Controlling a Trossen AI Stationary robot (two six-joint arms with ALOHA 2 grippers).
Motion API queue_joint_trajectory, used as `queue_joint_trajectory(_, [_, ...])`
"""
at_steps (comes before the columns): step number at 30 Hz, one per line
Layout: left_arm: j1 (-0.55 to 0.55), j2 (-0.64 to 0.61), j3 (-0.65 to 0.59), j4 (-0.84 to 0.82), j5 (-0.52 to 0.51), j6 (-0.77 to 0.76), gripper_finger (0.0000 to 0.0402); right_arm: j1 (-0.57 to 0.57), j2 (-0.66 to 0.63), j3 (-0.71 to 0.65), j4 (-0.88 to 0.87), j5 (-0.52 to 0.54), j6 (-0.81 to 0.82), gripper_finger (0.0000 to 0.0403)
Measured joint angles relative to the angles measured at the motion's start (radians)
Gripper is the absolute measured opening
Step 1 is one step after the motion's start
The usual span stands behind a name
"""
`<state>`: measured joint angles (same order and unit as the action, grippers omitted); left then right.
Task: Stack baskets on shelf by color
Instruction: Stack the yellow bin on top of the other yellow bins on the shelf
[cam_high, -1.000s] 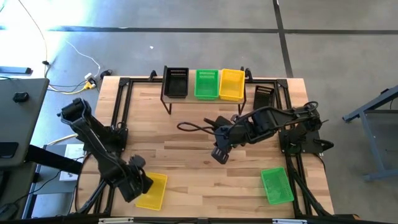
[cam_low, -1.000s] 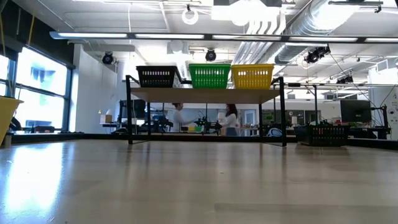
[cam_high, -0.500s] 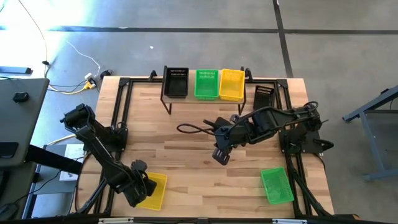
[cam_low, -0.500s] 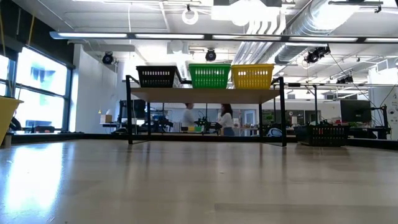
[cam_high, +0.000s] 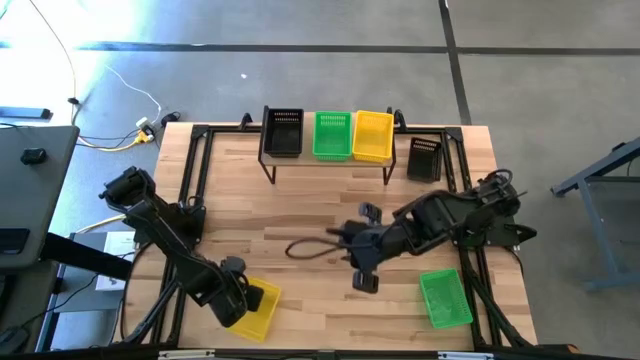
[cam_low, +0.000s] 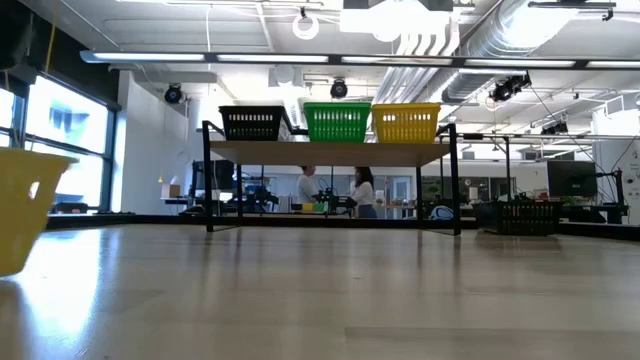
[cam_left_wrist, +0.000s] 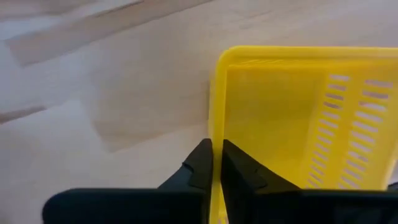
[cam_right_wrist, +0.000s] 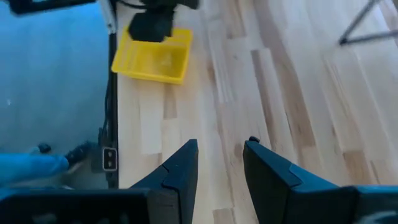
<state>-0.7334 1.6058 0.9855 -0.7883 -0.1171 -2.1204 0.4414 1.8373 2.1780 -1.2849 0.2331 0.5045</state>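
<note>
1 yellow basket at the table's near left corner is now clamped by its rim in the left jaws, and it has shifted and tilted since a moment ago (probably the start of a lift toward the shelf). That shelf carries a black, a green and a yellow stack. The right jaws, parted and holding nothing, have drifted toward the green basket lying near the right front. A black basket waits beside the shelf; the right arm sits across the middle path
</note>
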Motion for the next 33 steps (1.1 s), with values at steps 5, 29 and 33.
queue_joint_trajectory(5, [0.049,0.0,0.0,0.053,-0.004,0.011,0.0012,0.04,0.031,0.0,0.033,0.004,-0.116,0.0114])
queue_joint_trajectory(29, [0.344,-0.001,0.158,0.069,-0.07,0.279,0.0007,0.11,0.199,0.0,0.168,0.002,-0.375,0.0114])
queue_joint_trajectory(33, [0.391,-0.001,0.196,0.068,-0.08,0.339,0.0007,0.112,0.219,0.0,0.17,-0.002,-0.375,0.0114])
